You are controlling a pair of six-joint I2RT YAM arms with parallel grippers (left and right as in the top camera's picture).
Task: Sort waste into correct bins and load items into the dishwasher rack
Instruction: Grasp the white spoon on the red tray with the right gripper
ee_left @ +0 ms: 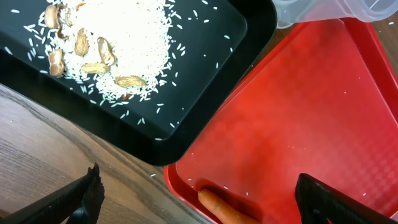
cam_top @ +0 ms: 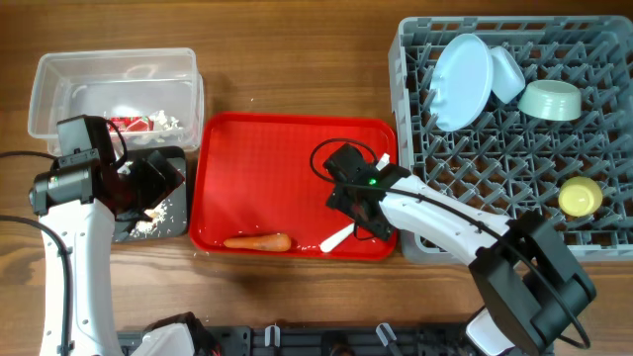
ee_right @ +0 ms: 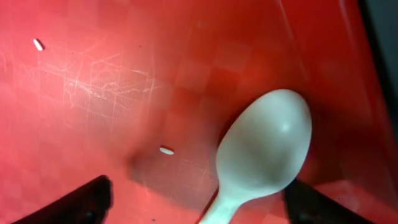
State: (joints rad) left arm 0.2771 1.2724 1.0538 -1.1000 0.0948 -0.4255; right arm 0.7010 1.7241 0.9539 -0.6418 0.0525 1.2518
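Observation:
The orange carrot (cam_top: 259, 241) lies at the red tray's front edge; its tip shows in the left wrist view (ee_left: 219, 207). The white spoon (cam_top: 336, 238) lies near the tray's front right; its bowl fills the right wrist view (ee_right: 266, 149). My right gripper (ee_right: 199, 202) is open and low over the spoon, with a finger on each side. My left gripper (ee_left: 199, 199) is open above the black tray (ee_left: 205, 81), which holds rice and beige scraps (ee_left: 112, 43). The clear tub (cam_top: 114, 89) holds the wrapper and tissue. The grey rack (cam_top: 514, 138) holds the blue plate (cam_top: 463, 81), mint bowl (cam_top: 550, 100) and yellow cup (cam_top: 580, 196).
The red serving tray (cam_top: 287, 168) sits between the bins and the rack, with a few rice grains on it. A white lid-like piece (cam_top: 506, 74) leans beside the plate in the rack. Bare wood table lies in front.

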